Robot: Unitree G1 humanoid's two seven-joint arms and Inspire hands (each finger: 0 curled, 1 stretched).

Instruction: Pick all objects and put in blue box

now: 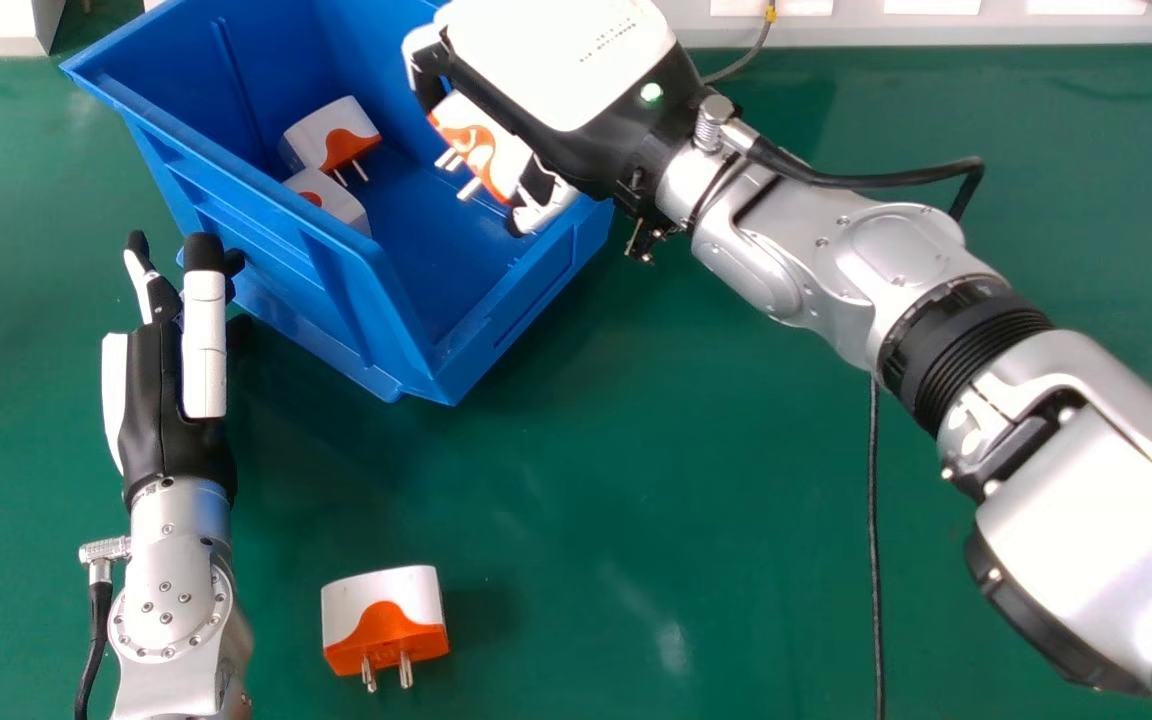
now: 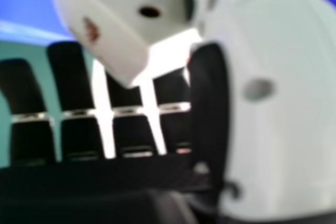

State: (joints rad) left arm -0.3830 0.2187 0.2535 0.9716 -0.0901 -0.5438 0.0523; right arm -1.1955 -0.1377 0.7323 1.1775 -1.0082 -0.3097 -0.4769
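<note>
Right hand (image 1: 561, 65), grasping one plug (image 1: 484, 150), over box (image 1: 276, 265).
Head view: blue box on green table (image 1: 636, 480); held plug, white and orange, between curled fingers and thumb, prongs out toward the box's interior. Inside box, two more: far plug (image 1: 321, 135), tilted, prongs down; near plug (image 1: 331, 200), partly hidden by the box wall. On table, loose plug (image 1: 384, 620), well apart from box, prongs toward the view's bottom edge. Left hand (image 1: 166, 410), at the view's left, just beside box: empty, fingers straight. Black cable (image 1: 873, 500), lying along table, right of loose plug. Right hand view: held plug, white face with two dark holes, against thumb (image 2: 283, 108); dark fingers (image 2: 68, 82) beside it; blue at the upper corners.
</note>
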